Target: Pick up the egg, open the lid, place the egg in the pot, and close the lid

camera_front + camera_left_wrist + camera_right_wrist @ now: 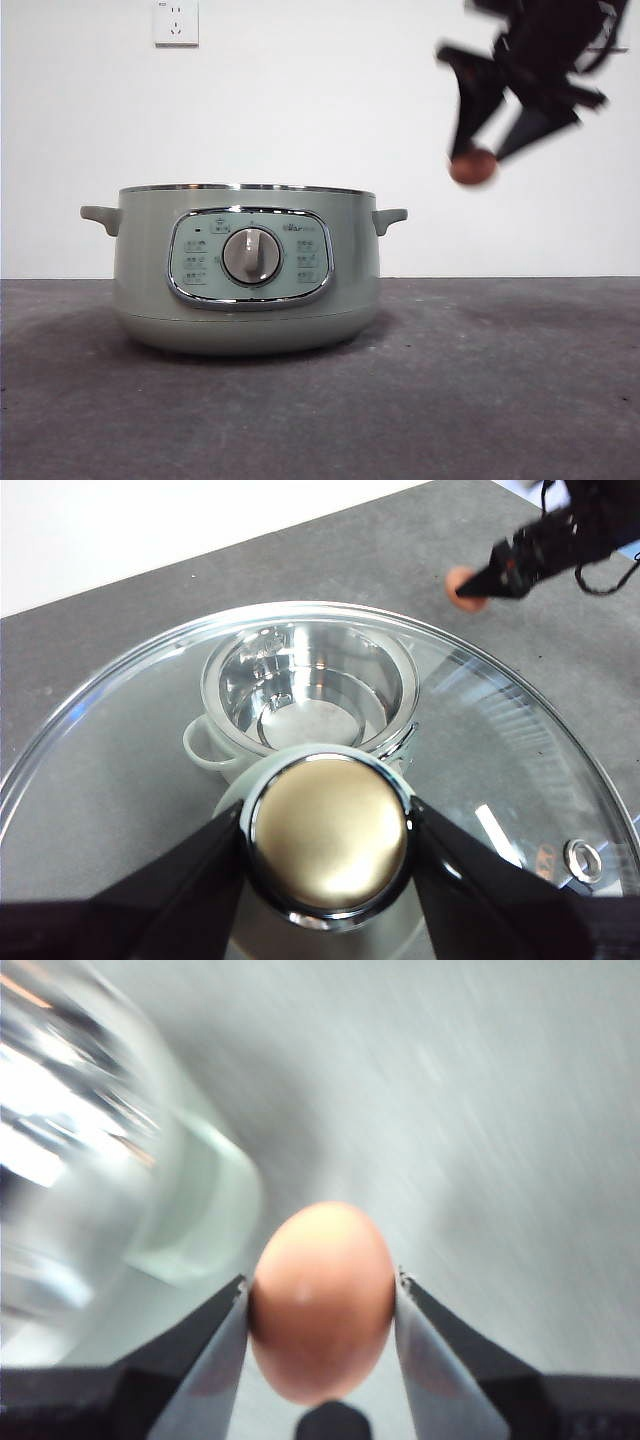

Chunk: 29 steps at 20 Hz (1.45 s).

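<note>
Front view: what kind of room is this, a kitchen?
Probably a test bench, not a kitchen: the electric pot sits alone on a bare grey table before a blank white wall with one socket, while a black right gripper carries an egg.

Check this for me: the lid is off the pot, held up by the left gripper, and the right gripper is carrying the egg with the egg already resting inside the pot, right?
Not quite. The egg is not inside the pot yet; the front view shows the right gripper holding it in the air, off to the pot's side. The rest stands: the left gripper holds the lid up by its knob.
</note>
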Available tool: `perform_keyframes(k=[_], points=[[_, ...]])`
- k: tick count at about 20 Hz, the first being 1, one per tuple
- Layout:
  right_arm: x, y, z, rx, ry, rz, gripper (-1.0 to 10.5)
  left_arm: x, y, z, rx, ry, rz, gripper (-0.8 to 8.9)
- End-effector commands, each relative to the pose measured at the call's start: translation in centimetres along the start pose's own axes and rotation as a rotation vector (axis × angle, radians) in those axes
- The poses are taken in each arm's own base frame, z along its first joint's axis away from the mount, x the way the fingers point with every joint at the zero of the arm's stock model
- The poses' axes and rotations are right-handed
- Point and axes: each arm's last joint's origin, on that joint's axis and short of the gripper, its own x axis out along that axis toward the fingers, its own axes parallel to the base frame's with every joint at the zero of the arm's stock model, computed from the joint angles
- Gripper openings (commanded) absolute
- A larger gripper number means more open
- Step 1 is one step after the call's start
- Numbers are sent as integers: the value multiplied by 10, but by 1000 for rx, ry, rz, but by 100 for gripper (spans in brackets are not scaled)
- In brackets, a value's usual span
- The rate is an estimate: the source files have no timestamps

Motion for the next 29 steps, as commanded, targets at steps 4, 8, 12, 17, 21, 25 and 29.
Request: perform_keyframes(k=[4,8,12,17,21,25,29], points=[[-5,55,45,-118,-121,131,-12,-8,-2,5,8,-71,2,-8],[25,95,63,-186,-105,203,-12,-8,-2,4,8,-70,2,-8],[69,124,65,-247,-19,238,-12,-8,-2,4,7,-68,2,-8],[124,141,48,-304,120,235,-12,-8,-2,4,7,-68,2,-8],[152,142,30,-330,208,215,-12,-8,-2,4,7,-68,2,-8],[160,140,20,-358,268,193,-12,-8,-2,4,8,-68,2,-8],[160,138,16,-364,312,181,-12,-8,-2,4,7,-67,2,-8]])
